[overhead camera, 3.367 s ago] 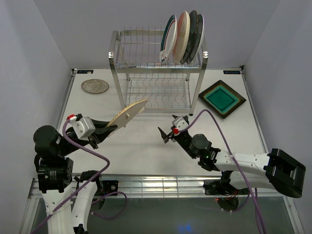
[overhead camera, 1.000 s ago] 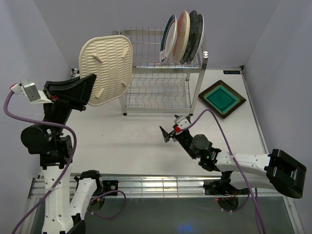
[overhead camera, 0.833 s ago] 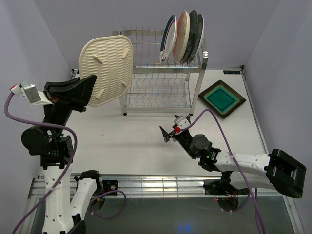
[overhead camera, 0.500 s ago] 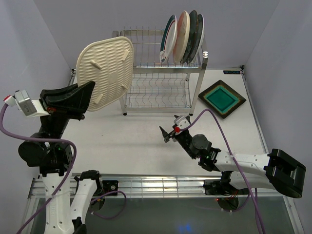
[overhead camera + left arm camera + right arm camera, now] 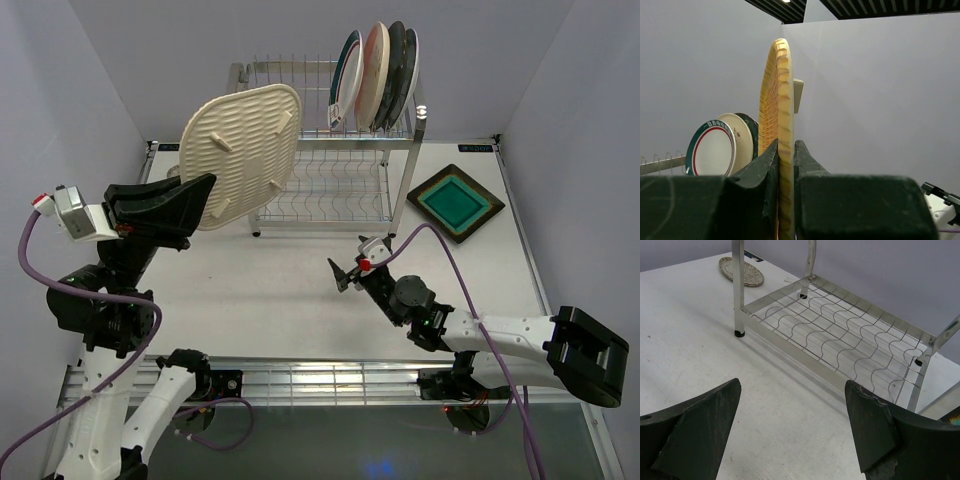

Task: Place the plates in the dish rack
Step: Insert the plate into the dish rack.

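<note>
The left gripper [image 5: 198, 196] is clamped nearly closed on the lower edge of the yellow woven square plate [image 5: 240, 150]. The left wrist view shows both fingers [image 5: 771, 160] pressed against the plate's faces, with the plate standing on edge between them. The plate is held in the air with its pale underside facing the overhead camera, at about 9 o'clock of the dish rack [image 5: 320, 190] and overlapping the rack's left posts in that view.

The right gripper [image 5: 340, 272] hangs wide open and empty at about 6 o'clock of the rack, low over the table [image 5: 270, 300].

Four plates [image 5: 378, 70] stand upright at the 3 o'clock end of the upper tier. The brown square plate [image 5: 455, 202] lies at 3 o'clock of the rack. The small silver-grey plate [image 5: 742, 271] lies beyond the rack's leg.
</note>
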You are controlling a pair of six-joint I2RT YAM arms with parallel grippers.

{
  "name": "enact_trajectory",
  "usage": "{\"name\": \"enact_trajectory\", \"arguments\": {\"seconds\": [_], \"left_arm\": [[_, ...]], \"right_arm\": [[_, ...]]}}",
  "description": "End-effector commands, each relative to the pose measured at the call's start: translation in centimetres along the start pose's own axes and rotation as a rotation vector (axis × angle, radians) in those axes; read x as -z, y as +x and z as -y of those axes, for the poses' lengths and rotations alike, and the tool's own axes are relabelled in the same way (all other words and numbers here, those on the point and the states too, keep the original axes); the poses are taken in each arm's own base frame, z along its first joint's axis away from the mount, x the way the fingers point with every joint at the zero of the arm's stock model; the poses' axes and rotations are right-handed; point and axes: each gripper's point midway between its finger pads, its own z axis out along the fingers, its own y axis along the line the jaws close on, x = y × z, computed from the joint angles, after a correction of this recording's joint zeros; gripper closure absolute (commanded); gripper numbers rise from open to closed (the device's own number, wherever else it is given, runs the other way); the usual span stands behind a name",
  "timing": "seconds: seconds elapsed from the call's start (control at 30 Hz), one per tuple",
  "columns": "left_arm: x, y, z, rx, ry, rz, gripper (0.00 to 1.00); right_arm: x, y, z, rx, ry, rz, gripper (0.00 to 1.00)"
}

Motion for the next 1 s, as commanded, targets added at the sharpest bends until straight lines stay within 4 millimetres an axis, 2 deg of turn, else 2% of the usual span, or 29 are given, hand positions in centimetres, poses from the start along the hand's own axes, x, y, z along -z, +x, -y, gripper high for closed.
{"name": "enact_trajectory", "arguments": {"seconds": [0.0,0.17,0.23,0.5,0.53,0.6,0.63,0.73,0.8,0.83,0.87,0.97], "left_arm": [[-0.6,-2.5,-1.0,-0.111,-0.052,0.114,1.0],[-1.8,-2.8,-2.1,-0.133,-0.071,0.118,1.0],[-2.5,-2.3,-3.0,-0.123,-0.08,0.107,1.0],[-5.0,-3.3,-4.3,-0.124,-0.086,0.144,1.0],[-5.4,-2.8,-5.1,-0.112,-0.098,0.134,1.0],[-6.0,-3.2,-5.3,-0.115,-0.095,0.145,1.0],[-6.4,-2.9,-6.0,-0.121,-0.109,0.143,1.0],[-7.2,-3.7,-6.1,-0.137,-0.11,0.171,1.0],[-7.9,-3.2,-6.7,-0.136,-0.115,0.164,1.0],[-8.3,-3.3,-6.4,-0.129,-0.106,0.172,1.0],[-8.8,-2.7,-6.9,-0.136,-0.114,0.163,1.0],[-10.0,-1.9,-6.3,-0.13,-0.114,0.179,1.0]], "right_arm": [[-0.4,-2.5,0.9,-0.044,0.044,0.065,0.1],[-0.4,-2.4,1.2,-0.038,0.063,0.059,0.1],[-0.3,-2.6,1.3,-0.039,0.063,0.064,0.1],[0.0,-2.8,1.5,-0.05,0.062,0.074,0.1],[-0.1,-2.7,1.5,-0.048,0.061,0.071,0.1],[-0.1,-2.7,1.5,-0.048,0.063,0.071,0.1],[-0.1,-2.7,1.5,-0.049,0.061,0.071,0.1],[-0.1,-2.7,1.6,-0.047,0.066,0.071,0.1],[0.0,-2.8,1.6,-0.05,0.065,0.074,0.1],[0.0,-2.8,1.7,-0.051,0.065,0.076,0.1],[0.0,-2.8,1.7,-0.051,0.065,0.076,0.1],[0.1,-2.9,1.7,-0.055,0.064,0.079,0.1]]}}
